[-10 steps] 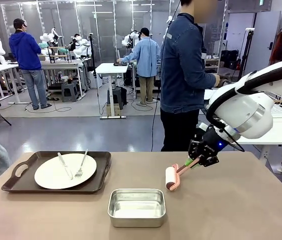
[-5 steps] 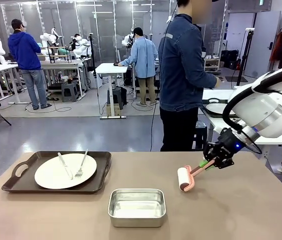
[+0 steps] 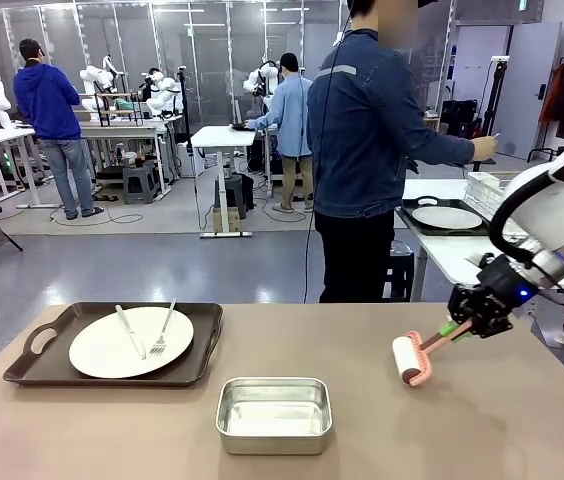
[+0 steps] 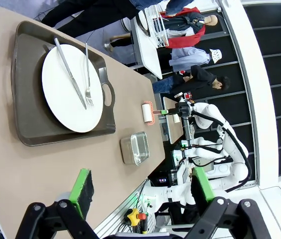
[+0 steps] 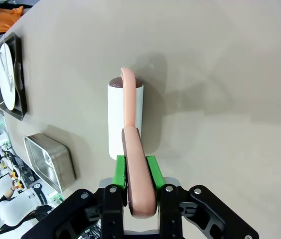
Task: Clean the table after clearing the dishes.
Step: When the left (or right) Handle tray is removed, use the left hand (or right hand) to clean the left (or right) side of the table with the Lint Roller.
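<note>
- Step in hand, as judged: the table [image 3: 482, 430] is being rolled clean at its right part with a lint roller [image 3: 407, 360] — contact cannot be confirmed.
- The roller's pink handle is clamped between the jaws of the right gripper [image 5: 135, 172]; the left gripper [image 4: 141, 191] is spread wide, nothing held.
- One plate [image 3: 130, 342] with cutlery sits on its tray [image 3: 202, 340] at the table's left; the tan top looks matte, no soil discerned.
- Next: level strokes are called for — and the tray's removal.

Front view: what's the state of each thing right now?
lint roller: roll down on the table.
right tool: shut on the lint roller handle.
left tool: open, empty.
plate: on the tray, knife and fork on it.
steel pan: empty.
</note>
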Motion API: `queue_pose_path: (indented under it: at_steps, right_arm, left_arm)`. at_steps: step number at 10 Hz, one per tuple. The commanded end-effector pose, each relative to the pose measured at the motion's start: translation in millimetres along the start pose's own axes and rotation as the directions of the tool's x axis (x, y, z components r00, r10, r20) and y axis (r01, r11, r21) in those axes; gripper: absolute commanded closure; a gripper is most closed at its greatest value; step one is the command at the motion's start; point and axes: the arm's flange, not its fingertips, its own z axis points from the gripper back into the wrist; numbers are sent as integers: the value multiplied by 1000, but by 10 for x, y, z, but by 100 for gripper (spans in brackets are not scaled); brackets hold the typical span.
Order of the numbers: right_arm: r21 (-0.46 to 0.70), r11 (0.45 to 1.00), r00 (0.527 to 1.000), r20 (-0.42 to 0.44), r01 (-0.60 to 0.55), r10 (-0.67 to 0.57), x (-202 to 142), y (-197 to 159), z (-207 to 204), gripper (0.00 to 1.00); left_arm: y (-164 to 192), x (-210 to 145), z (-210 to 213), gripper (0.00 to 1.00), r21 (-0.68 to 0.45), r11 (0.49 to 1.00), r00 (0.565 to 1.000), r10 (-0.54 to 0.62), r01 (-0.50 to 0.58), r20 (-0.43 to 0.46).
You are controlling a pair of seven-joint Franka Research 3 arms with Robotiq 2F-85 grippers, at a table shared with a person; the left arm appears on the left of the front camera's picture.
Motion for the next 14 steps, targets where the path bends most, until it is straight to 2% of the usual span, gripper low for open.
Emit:
queue_pose_path:
  at_steps: [1,2,4,8,10,14]
  right_arm:
    - [-129,992,999,-37,-18,13,-104,-406,112,78]
    - [-177,984,1000,-19,7,-11,-91,-528,186,78]
    - [-250,968,997,-79,-14,-7,-63,-759,315,78]
    - [-351,935,997,-69,-40,17,-150,-846,787,78]
    - [-409,911,996,-82,-54,22,-201,-754,943,78]
    - [-424,896,991,-49,-131,122,-299,-323,1257,78]
  left_arm:
    - [-8,-11,26,0,3,1000,1000,-1,1,2]
    - [-8,-11,26,0,3,1000,1000,-1,1,2]
    - [-8,-11,26,0,3,1000,1000,-1,1,2]
    - [-8,-11,26,0,3,1000,1000,-1,1,2]
    - [-8,-11,26,0,3,1000,1000,-1,1,2]
    - [-8,-11,26,0,3,1000,1000,-1,1,2]
